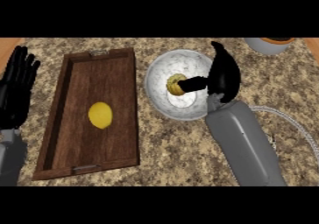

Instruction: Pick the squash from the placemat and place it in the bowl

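The squash [177, 84] is seen at the centre of the frame, in the middle of the grey bowl [163, 70], under the thumb of the open right robot hand [221, 75] — whether it touches the bowl's floor cannot be told. A wooden tray [71, 113] is laid on the speckled desk [181, 157] at centre left, and a yellow oval fruit [101, 115] is carried in it. The left robot hand [13, 87] is held open, fingers up, at the left edge — resting. A grey cup [272, 45] is cut off at the upper right.
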`<state>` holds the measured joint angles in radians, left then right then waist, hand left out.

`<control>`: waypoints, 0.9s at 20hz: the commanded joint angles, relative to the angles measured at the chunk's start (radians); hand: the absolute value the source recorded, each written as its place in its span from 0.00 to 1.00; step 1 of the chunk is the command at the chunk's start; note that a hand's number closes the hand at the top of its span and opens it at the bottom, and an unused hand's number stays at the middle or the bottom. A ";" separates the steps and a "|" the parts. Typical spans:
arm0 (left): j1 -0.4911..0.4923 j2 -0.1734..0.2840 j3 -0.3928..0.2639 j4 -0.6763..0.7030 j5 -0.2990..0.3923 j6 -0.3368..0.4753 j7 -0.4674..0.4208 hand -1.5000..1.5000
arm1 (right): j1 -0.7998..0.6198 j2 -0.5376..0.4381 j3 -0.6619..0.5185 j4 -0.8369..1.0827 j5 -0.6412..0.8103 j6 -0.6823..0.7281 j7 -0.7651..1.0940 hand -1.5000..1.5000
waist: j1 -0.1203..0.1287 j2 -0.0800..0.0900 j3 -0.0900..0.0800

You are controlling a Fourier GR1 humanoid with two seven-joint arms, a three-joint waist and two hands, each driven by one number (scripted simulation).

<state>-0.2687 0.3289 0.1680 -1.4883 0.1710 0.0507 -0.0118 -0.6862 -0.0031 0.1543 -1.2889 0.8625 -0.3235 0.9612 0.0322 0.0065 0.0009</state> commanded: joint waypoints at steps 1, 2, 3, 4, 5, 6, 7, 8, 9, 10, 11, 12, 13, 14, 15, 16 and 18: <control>-0.042 0.039 0.041 0.020 0.034 -0.027 0.024 0.50 | -0.005 0.003 -0.019 0.046 0.016 -0.235 -0.085 0.00 | -0.013 0.000 0.000; -0.005 0.014 0.030 0.054 0.003 -0.010 -0.025 0.50 | 0.054 0.003 -0.004 -0.005 0.074 -0.260 -0.069 0.00 | -0.030 -0.003 -0.001; 0.022 0.018 0.019 -0.017 0.006 -0.010 0.011 0.50 | 0.052 0.003 -0.005 0.005 0.114 -0.336 -0.072 0.00 | -0.016 -0.006 0.000; -0.031 0.022 0.032 0.020 0.010 -0.002 0.014 0.50 | 0.017 -0.028 -0.081 0.015 0.074 -0.314 -0.116 0.00 | -0.028 -0.003 0.000; 0.004 0.026 0.035 0.038 -0.003 -0.016 -0.034 0.50 | 0.042 0.003 -0.042 -0.025 0.136 -0.359 -0.057 0.00 | -0.031 -0.006 -0.001; 0.052 0.024 0.047 0.006 0.027 -0.035 -0.024 0.50 | 0.047 0.003 -0.067 -0.063 0.143 -0.367 -0.046 0.00 | -0.028 -0.010 -0.001; 0.013 0.019 0.034 0.015 0.014 -0.020 -0.005 0.50 | 0.058 0.003 -0.064 -0.054 0.165 -0.407 -0.028 0.00 | -0.032 -0.008 -0.001; 0.061 -0.009 0.012 -0.040 -0.016 0.019 0.003 0.50 | 0.134 -0.015 -0.076 -0.159 0.161 -0.358 -0.029 0.00 | -0.042 -0.014 -0.001; 0.032 -0.017 0.011 0.004 -0.015 0.015 -0.018 0.50 | 0.184 0.003 -0.063 -0.187 0.189 -0.385 -0.015 0.00 | -0.050 -0.012 -0.001; 0.024 0.015 0.036 -0.009 -0.014 0.016 -0.005 0.50 | 0.197 -0.048 -0.110 -0.249 0.127 -0.345 -0.049 0.00 | -0.051 -0.013 0.000; 0.052 -0.008 0.032 -0.002 -0.010 0.012 -0.033 0.50 | 0.215 -0.030 -0.114 -0.302 0.151 -0.354 -0.017 0.00 | -0.052 -0.014 -0.001; 0.006 0.041 0.062 0.023 0.020 -0.027 -0.008 0.50 | 0.279 -0.061 -0.139 -0.340 0.089 -0.363 -0.072 0.00 | -0.059 -0.012 0.000; 0.059 0.016 0.050 -0.001 0.002 -0.005 -0.018 0.50 | 0.382 -0.057 -0.116 -0.415 0.081 -0.362 -0.090 0.00 | -0.057 -0.014 0.000; 0.053 0.011 0.065 0.079 0.005 -0.028 -0.089 0.50 | 0.376 -0.074 -0.142 -0.438 0.043 -0.344 -0.098 0.00 | -0.054 -0.009 -0.001; 0.096 0.013 0.065 0.011 0.025 -0.043 -0.055 0.50 | 0.430 -0.083 -0.138 -0.505 0.021 -0.338 -0.115 0.00 | -0.046 -0.012 -0.001; 0.071 0.028 0.054 -0.067 0.015 -0.012 0.023 0.50 | 0.469 -0.090 -0.130 -0.608 0.042 -0.294 -0.073 0.00 | -0.051 -0.016 0.000; 0.051 0.001 0.035 -0.062 -0.004 0.019 0.034 0.50 | 0.611 -0.134 -0.154 -0.660 -0.096 -0.344 -0.197 0.00 | -0.055 -0.014 0.001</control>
<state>-0.2164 0.3417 0.2172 -1.4963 0.1773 0.0419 -0.0259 -0.2593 -0.0878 0.0228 -1.7818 0.8787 -0.6482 0.8388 -0.0187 -0.0058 0.0004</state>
